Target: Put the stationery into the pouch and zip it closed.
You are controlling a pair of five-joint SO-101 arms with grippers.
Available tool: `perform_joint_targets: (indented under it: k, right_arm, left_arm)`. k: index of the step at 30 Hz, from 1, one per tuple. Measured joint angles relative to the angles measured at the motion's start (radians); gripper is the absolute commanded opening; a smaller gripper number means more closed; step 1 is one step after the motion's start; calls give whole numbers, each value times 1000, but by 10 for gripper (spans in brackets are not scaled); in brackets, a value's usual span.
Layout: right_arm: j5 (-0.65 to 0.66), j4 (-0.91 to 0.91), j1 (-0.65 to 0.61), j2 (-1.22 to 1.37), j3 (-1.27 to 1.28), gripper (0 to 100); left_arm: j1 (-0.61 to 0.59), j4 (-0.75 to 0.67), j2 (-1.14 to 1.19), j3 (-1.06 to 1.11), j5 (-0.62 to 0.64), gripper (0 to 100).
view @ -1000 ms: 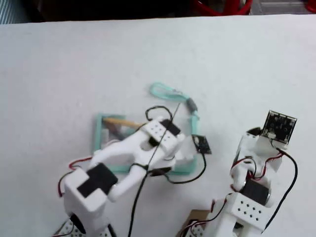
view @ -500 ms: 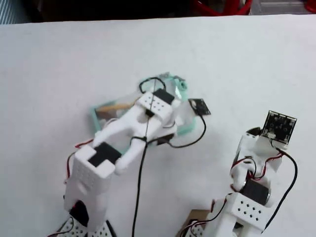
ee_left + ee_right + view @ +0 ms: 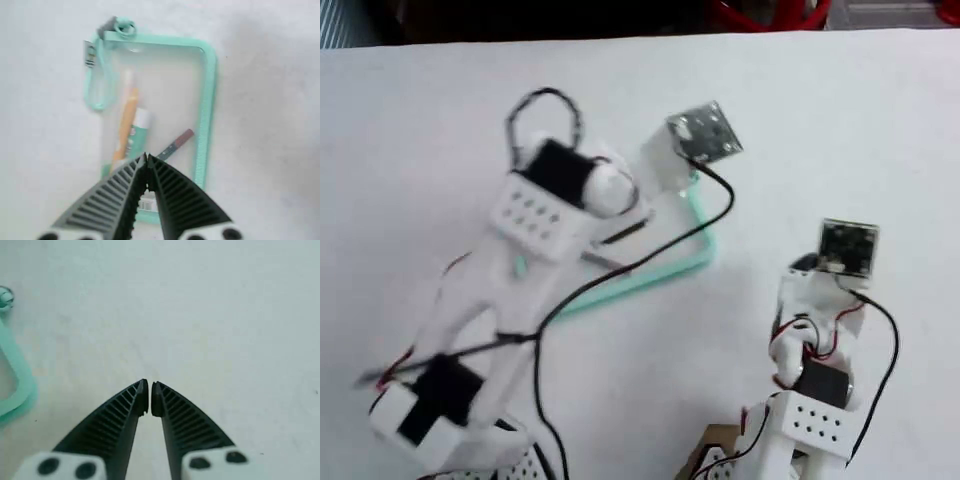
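Pouch: a clear pouch (image 3: 207,100) with a mint-green rim lies flat on the white surface (image 3: 270,125).
Contents: an orange pencil (image 3: 125,125) and a white-and-green tube (image 3: 140,122) lie side by side within the pouch's outline. A short dark-red stick (image 3: 176,143) lies apart from them, nearer the pouch's other long edge. A white block is partly hidden by the left gripper.
Zip: the pull (image 3: 107,24) sits at the pouch corner by the loop strap (image 3: 95,90). I cannot tell whether the opening is sealed.
Left gripper (image 3: 146,161): fingers pressed together and empty, above the pouch end opposite the pull.
Right gripper (image 3: 150,392): fingers nearly touching and empty, over bare surface just beside a pouch corner (image 3: 17,382).
Risk: with nothing pinning the pouch, tugging the pull would likely drag the light pouch instead of running the zip.
Risk: the loop strap lies beside the pull and could be pinched by mistake.
Count: one pouch, one strap, one pull, four stationery pieces, two grippers.
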Motion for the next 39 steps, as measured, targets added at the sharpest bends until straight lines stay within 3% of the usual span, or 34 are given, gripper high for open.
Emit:
perform_joint_targets:
  k: [7,14,23,31,35,39]
  right_arm:
    - [95,135,-264,2,-84,61]
    - [104,384,-388,0,-450,62]
    - [103,778,-479,-21,-1108,60]
    - [103,956,-473,-21,-1491,60]
    - [86,1022,-473,-23,-1662,60]
    - [-21,1112,-420,-31,-1738,60]
  left_arm:
    - [-222,-91,-290,0,104,25]
    - [-457,-127,-516,-2,249,24]
    - [-480,-114,-945,38,259,24]
    - [-479,-305,-1399,442,256,28]
    - [-483,-410,-1674,664,173,25]
    - [-522,-391,-1699,764,149,25]
